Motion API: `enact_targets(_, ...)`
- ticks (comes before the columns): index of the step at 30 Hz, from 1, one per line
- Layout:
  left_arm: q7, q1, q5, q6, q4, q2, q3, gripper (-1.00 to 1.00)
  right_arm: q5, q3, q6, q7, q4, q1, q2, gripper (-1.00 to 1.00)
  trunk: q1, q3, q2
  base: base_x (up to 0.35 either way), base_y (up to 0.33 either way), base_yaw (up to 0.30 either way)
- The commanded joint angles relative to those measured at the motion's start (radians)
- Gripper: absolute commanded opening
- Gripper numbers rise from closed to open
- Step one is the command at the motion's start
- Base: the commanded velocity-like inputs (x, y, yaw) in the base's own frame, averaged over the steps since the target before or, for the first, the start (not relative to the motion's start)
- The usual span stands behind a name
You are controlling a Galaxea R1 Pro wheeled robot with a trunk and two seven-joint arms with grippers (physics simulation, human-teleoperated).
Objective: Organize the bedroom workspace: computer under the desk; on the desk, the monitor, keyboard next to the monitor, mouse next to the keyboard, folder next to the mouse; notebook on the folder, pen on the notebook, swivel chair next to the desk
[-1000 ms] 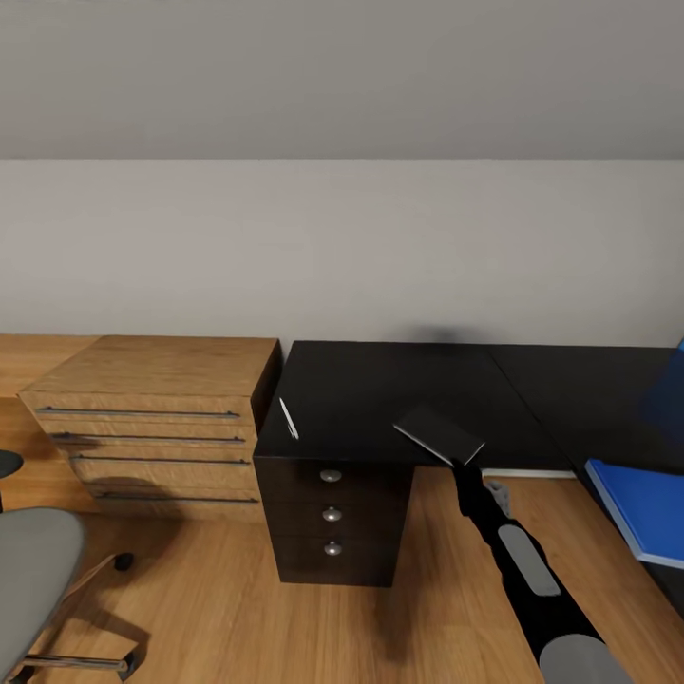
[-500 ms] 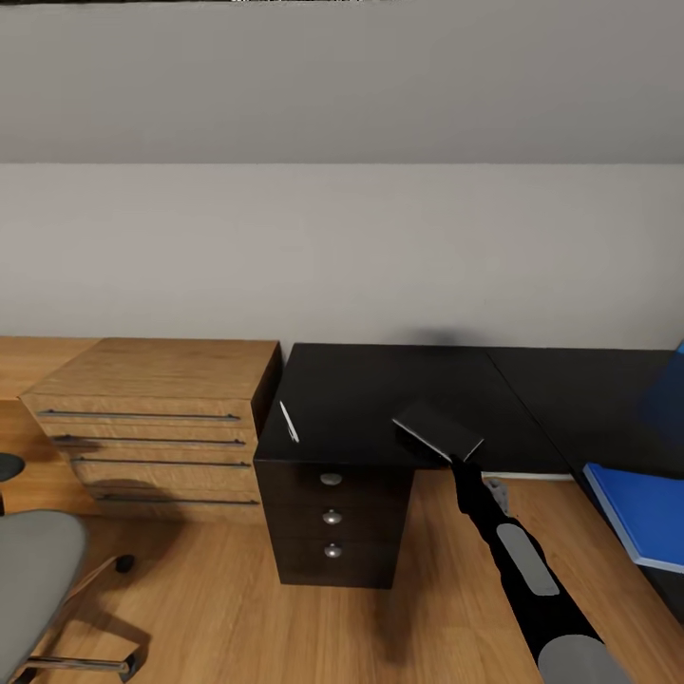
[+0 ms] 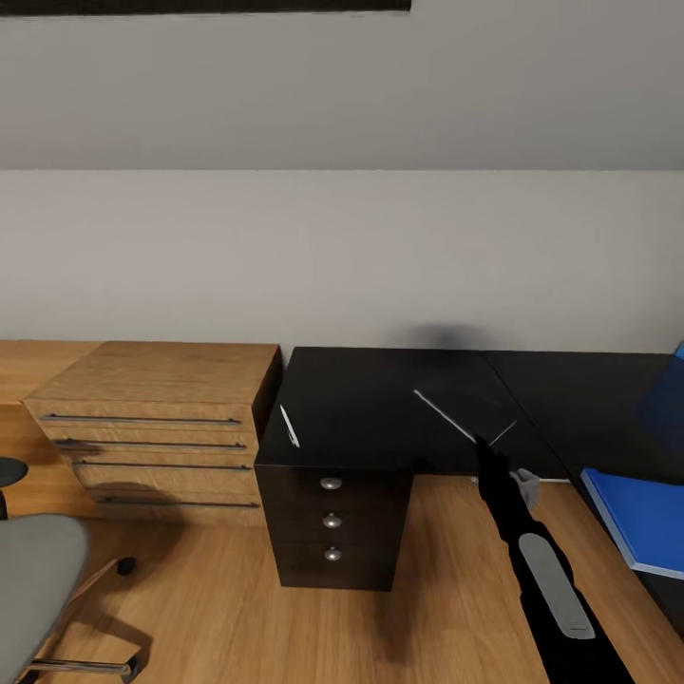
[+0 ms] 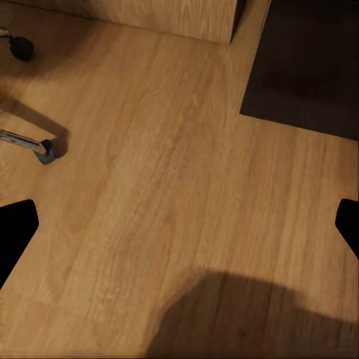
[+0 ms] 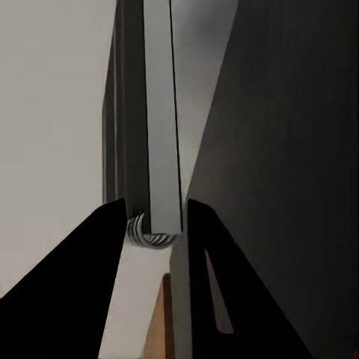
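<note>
Lower right of the head view: the right gripper (image 3: 478, 444) has its 2 fingers (image 5: 105, 284) clamped on the dark notebook (image 3: 463, 418), edge-on above the black desk (image 3: 380, 399). The blue folder (image 3: 638, 513) lies at right edge. Best carried level and lowered squarely onto it. Left gripper (image 4: 179, 224) fingers apart over the floor (image 4: 149, 187). The pen (image 3: 289, 425) lies farther left.

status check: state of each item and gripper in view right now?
notebook: clamped in right gripper, lifted above desk, tilted
right gripper: shut on notebook
left gripper: open, above bare floor
pen: lying flat on desk
folder: flat on desk
drawer unit: all drawers closed
</note>
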Motion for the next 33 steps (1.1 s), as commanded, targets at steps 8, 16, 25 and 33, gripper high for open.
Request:
enact_targets(8,0.002,0.000,0.011,-0.006,0.037,0.001,-0.004,1.00,-0.013,-0.004,-0.092,-0.101,-0.088,0.057,0.001,-1.00,0.000,-0.001,0.000,0.000,0.000,-0.076)
enact_targets(16,0.006,0.000,0.012,-0.006,0.039,0.001,-0.001,1.00,-0.011,-0.023,-0.096,-0.141,-0.097,0.058,0.001,-1.00,0.000,-0.001,0.000,-0.092,0.000,-0.269)
enact_targets(25,0.005,0.000,0.011,-0.007,0.039,0.001,-0.001,1.00,-0.012,-0.124,-0.095,-0.169,-0.098,0.058,-0.001,-1.00,0.000,-0.001,0.000,-0.206,-0.010,-0.297)
enact_targets(33,0.006,0.000,0.012,-0.008,0.039,0.001,-0.001,1.00,-0.010,-0.191,-0.095,-0.170,-0.096,0.059,-0.003,-1.00,0.000,-0.001,0.000,-0.009,-0.002,-0.298)
